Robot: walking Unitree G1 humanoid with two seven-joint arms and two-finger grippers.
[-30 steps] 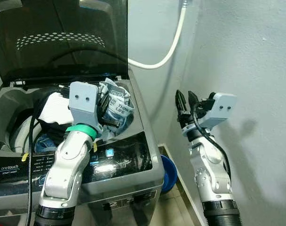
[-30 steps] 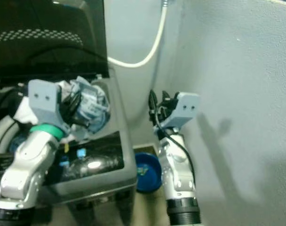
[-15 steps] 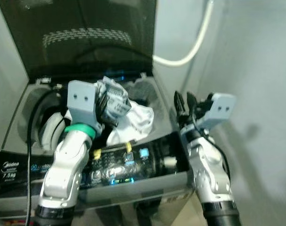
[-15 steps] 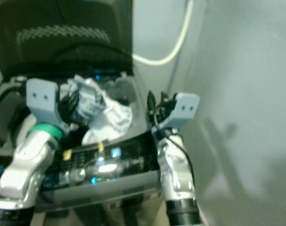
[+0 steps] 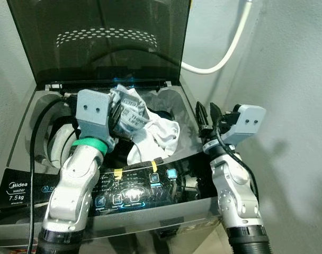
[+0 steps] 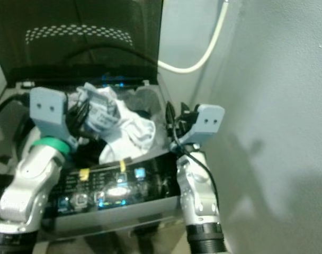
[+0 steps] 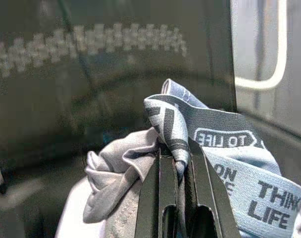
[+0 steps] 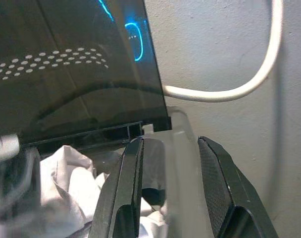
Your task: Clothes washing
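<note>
One garment [image 7: 225, 163] pinched in left gripper [image 7: 176, 148] jaws, seemingly above washer [image 5: 166, 209].

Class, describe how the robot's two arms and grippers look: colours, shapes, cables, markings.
Both arms are jointed silver metal with ribbed black cuffs at the base. The left arm wears a green wrist ring; black cables run along both arms. Each wrist carries a grey-blue block with two small holes. The right gripper has two long black fingers.

The cloth [image 5: 133, 114] clamped in the left gripper [image 7: 174, 148] has been carried from the washer's [image 5: 193, 203] 3 o'clock rim toward the drum centre, a white fold now trailing at 5 o'clock.
</note>
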